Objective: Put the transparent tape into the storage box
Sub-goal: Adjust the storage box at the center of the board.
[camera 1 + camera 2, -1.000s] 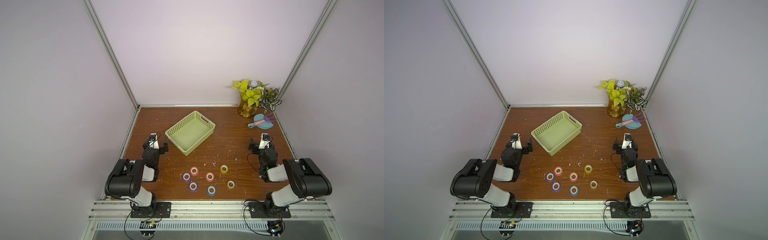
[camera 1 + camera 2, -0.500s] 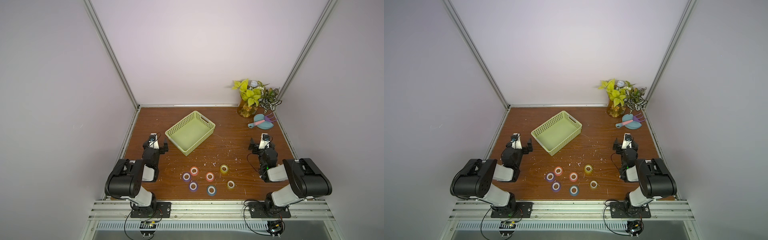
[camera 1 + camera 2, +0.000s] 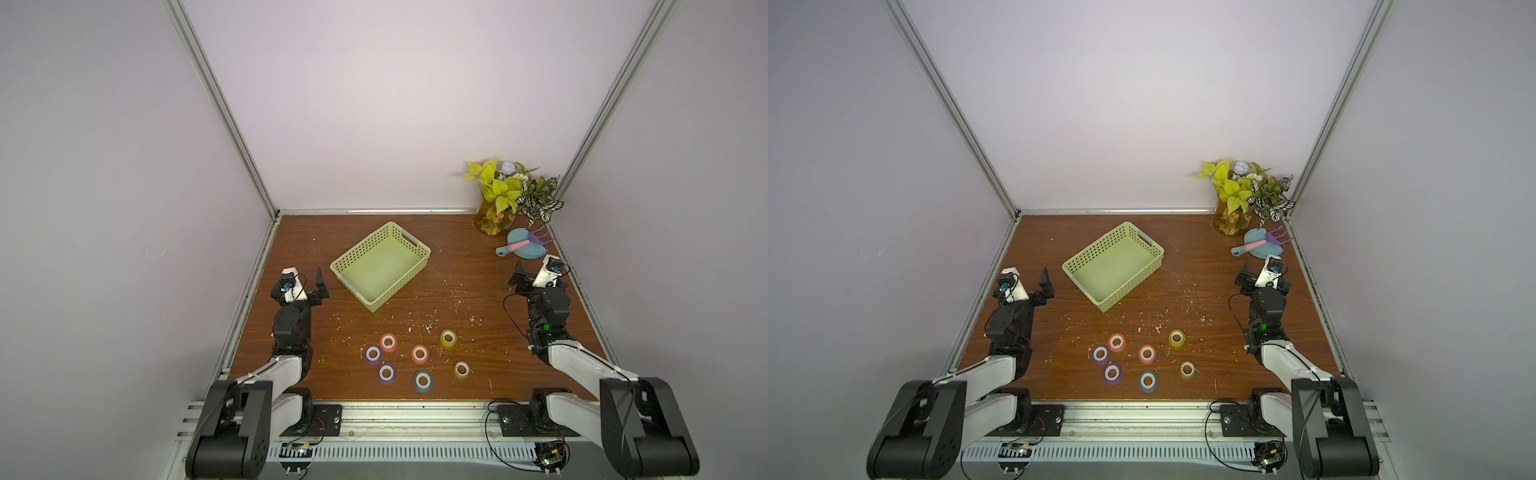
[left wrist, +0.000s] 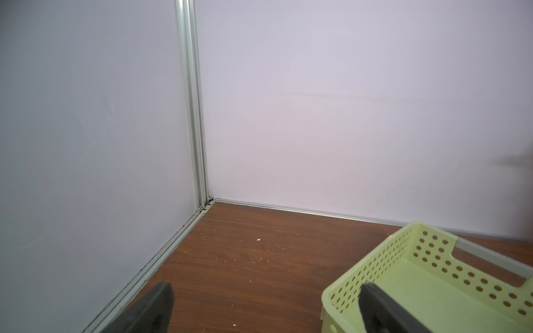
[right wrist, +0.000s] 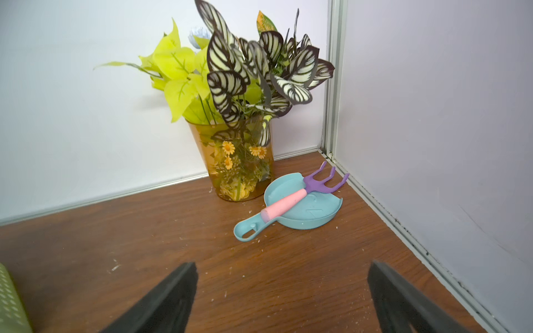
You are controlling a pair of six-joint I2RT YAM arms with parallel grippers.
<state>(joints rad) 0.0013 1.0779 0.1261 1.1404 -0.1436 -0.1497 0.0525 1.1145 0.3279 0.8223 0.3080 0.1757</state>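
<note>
One table (image 3: 457, 291) bears one empty storage box (image 3: 380, 268), far of centre. Two grippers flank it: the left gripper (image 4: 265, 291) and the right gripper (image 5: 282, 266) both have their jaws wide, holding nothing. Seven rolls of transparent tape (image 3: 419, 353) lie near-centre, outside the box (two purple, two orange-red, two yellow, one blue-teal). Only the top views show them. The right wrist view shows one rake (image 5: 284, 206) lying in one dustpan (image 5: 311, 214).

Seven rolls of transparent tape (image 3: 1147, 353) sit bunched up near the front of the brown table (image 3: 1204, 291), all outside the storage box (image 3: 1113, 270), which is angled further back.
</note>
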